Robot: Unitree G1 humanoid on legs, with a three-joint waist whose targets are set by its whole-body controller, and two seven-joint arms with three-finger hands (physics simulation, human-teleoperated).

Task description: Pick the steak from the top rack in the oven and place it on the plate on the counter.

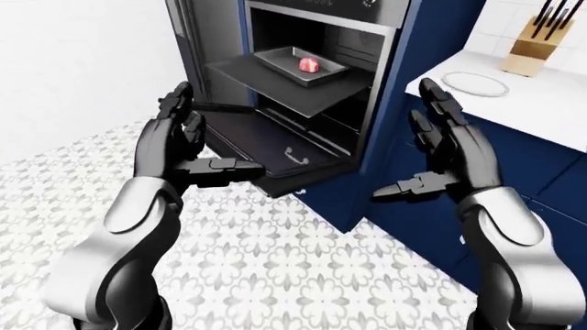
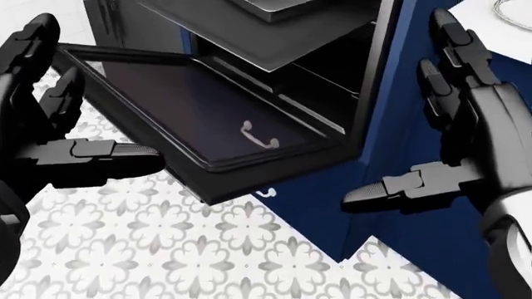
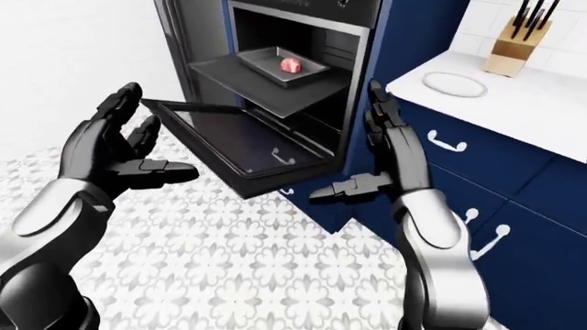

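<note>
A small pink steak [image 3: 291,65] lies in a grey tray [image 3: 266,63] on the pulled-out top rack [image 3: 239,79] of the open oven. The white plate [image 3: 454,83] rests on the counter [image 3: 541,103] to the right of the oven. My left hand [image 1: 188,148] is open, fingers spread, low and left of the oven door [image 1: 266,141]. The right hand [image 1: 431,161] is open too, held before the blue cabinet side, below the plate. Both hands are empty and well short of the steak.
The oven door [image 2: 199,118] hangs open, sticking out over the patterned floor [image 1: 303,254] between my hands. A knife block [image 3: 509,48] stands on the counter beyond the plate. Blue drawers with white handles [image 3: 445,143] run below the counter. A white wall is at left.
</note>
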